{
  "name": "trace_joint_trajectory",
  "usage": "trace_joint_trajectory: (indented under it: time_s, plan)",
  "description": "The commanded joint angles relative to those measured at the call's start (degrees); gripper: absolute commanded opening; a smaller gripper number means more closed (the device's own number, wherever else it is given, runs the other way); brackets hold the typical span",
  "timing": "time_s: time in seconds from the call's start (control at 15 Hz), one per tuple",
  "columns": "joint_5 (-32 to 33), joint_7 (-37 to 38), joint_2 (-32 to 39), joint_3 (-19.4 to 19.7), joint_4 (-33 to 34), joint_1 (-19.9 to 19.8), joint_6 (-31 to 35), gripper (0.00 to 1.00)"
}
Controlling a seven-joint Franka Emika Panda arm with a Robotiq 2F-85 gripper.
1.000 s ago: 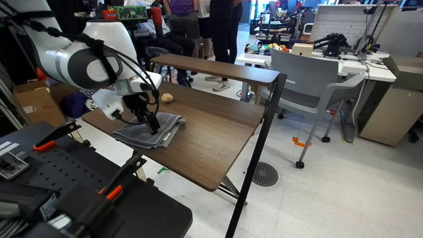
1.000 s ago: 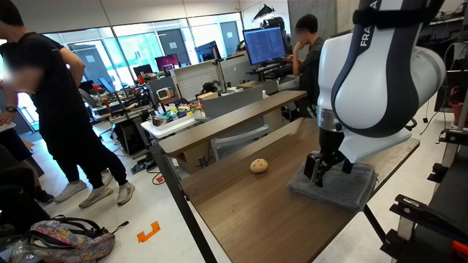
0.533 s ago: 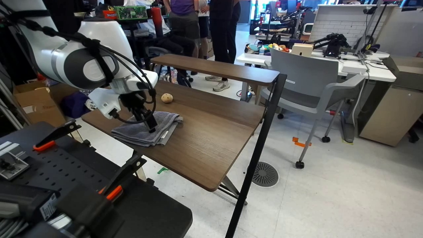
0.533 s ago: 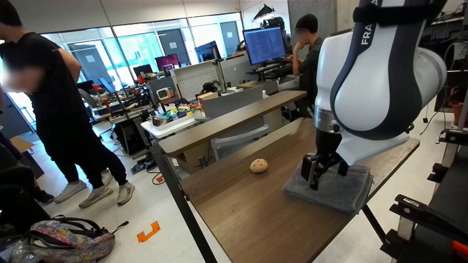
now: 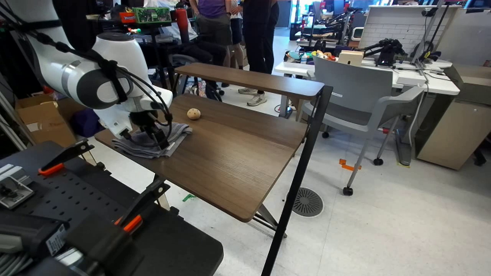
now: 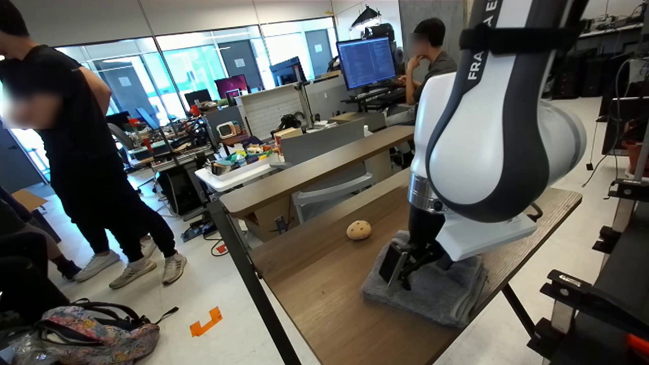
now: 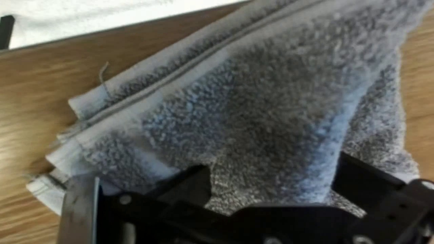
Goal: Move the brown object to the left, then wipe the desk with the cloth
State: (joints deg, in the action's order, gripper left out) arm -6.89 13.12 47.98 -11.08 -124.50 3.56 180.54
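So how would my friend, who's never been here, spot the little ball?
Find the brown desk with the raised shelf. On its lower level, near the cloth but not touching it, sits the ball. It's small, tan, round and spotted; the cloth is big, folded and grey.

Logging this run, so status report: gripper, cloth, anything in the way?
Gripper: jaws apart, cloth showing between, grip unclear. Cloth folded on desk. Brown ball apart from it, may obstruct wiping.

Cloth (image 6: 438, 296) and ball (image 6: 359, 230) on desk (image 5: 226, 161)
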Motion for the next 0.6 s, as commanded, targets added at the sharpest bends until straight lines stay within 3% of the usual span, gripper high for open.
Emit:
trace_joint_trajectory:
  time_s: [0.0, 0.27, 0.53]
  plan:
    - [-1.7, -1.56, 6.98, -7.9, 6.91, -4.93, 2.99, 1.0]
    - [-1.55, -1.09, 9.17, -12.98, 10.29, -7.24, 7.68, 1.0]
    - [0.06, -0.49, 11.54, -13.87, 13.02, -8.32, 13.19, 1.0]
